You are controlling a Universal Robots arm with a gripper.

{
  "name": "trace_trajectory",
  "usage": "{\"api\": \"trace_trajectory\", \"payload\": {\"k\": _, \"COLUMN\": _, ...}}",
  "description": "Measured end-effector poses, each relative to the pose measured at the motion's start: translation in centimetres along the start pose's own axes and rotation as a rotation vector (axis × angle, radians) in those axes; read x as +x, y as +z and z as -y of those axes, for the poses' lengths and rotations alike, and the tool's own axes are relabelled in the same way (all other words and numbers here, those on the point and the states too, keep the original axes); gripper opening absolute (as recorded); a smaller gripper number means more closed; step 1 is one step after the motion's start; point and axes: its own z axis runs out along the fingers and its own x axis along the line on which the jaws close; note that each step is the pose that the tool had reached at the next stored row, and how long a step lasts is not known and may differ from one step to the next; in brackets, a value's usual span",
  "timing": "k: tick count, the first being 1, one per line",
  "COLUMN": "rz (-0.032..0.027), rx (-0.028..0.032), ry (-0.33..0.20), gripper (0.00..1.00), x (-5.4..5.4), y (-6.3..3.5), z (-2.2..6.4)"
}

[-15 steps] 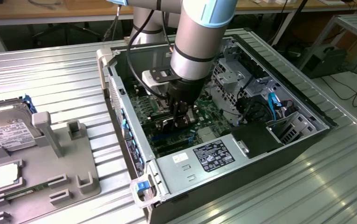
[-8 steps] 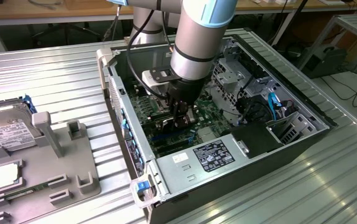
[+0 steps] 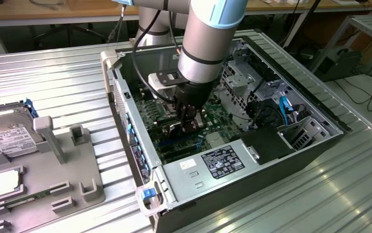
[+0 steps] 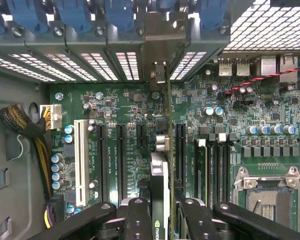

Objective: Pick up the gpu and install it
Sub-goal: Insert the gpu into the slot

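Ribbed metal bench carries the open case. Pickup is done: I find the gripper clamped on the gpu, which stands on edge inside the case over the motherboard slots. Seating I cannot confirm; the card is not yet released.

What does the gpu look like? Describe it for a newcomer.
Look inside the open computer case, over the green motherboard. The gpu is the thin card held edge-on in the gripper. Unlike the empty black slots beside it, it stands above the board.
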Motion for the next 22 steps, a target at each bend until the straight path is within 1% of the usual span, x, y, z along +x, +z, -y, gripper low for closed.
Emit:
{"api": "trace_trajectory", "payload": {"k": 2, "rz": -0.0013, "rx": -0.0005, "ry": 0.000, "gripper": 0.27, "x": 0.01, "y": -0.13, "z": -0.01}}
{"api": "trace_trajectory", "payload": {"k": 5, "rz": -0.0012, "rx": -0.0006, "ry": 0.000, "gripper": 0.27, "x": 0.00, "y": -0.39, "z": -0.03}}
{"api": "trace_trajectory", "payload": {"k": 12, "rz": -0.0017, "rx": -0.0006, "ry": 0.000, "gripper": 0.27, "x": 0.00, "y": -0.39, "z": -0.03}}
{"api": "trace_trajectory", "payload": {"k": 15, "rz": -0.0055, "rx": -0.0005, "ry": 0.000, "gripper": 0.27, "x": 0.00, "y": -0.37, "z": -0.02}}
{"api": "trace_trajectory", "payload": {"k": 18, "rz": -0.0117, "rx": -0.0004, "ry": 0.001, "gripper": 0.27, "x": 0.00, "y": -0.36, "z": -0.02}}
{"api": "trace_trajectory", "payload": {"k": 19, "rz": -0.0127, "rx": -0.0005, "ry": 0.001, "gripper": 0.27, "x": 0.01, "y": -0.36, "z": -0.02}}
{"api": "trace_trajectory", "payload": {"k": 22, "rz": -0.0127, "rx": -0.0005, "ry": 0.001, "gripper": 0.27, "x": -0.03, "y": -0.34, "z": -0.02}}
